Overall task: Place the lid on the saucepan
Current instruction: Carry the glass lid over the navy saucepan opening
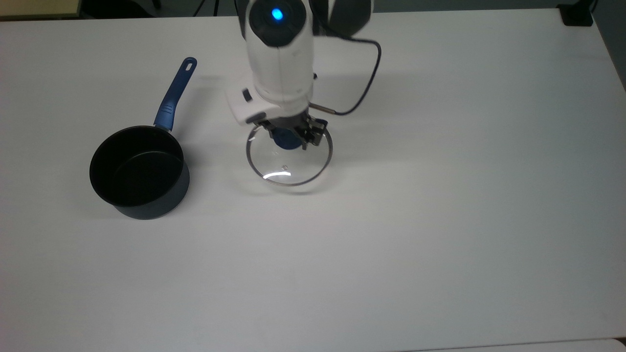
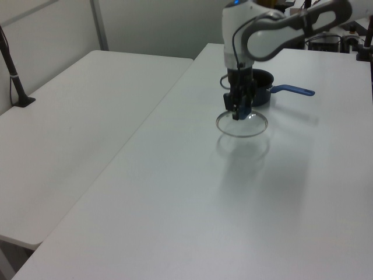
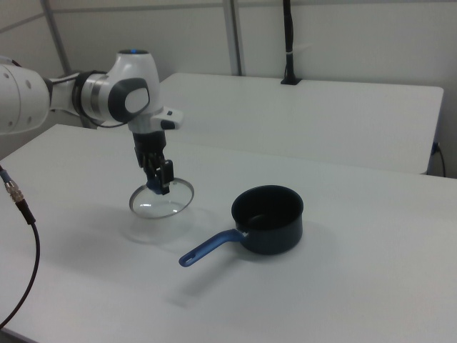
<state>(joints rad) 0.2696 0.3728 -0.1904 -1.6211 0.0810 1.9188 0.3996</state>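
The gripper [image 1: 289, 137] pinches the blue knob of the lid [image 1: 289, 157], holding it above the table [image 1: 440, 220]; the saucepan [image 1: 139, 171] sits open off to the top view's left of the gripper

A white table [image 1: 440, 220] filled the top view. The pan [image 1: 139, 171] sat at nine o'clock of the lid [image 1: 289, 161], well apart from it, open and black inside, its blue handle running toward one o'clock. The gripper [image 1: 289, 136] was closed on the lid's blue knob at the disc's twelve o'clock side. A dark cable looped off toward two o'clock.
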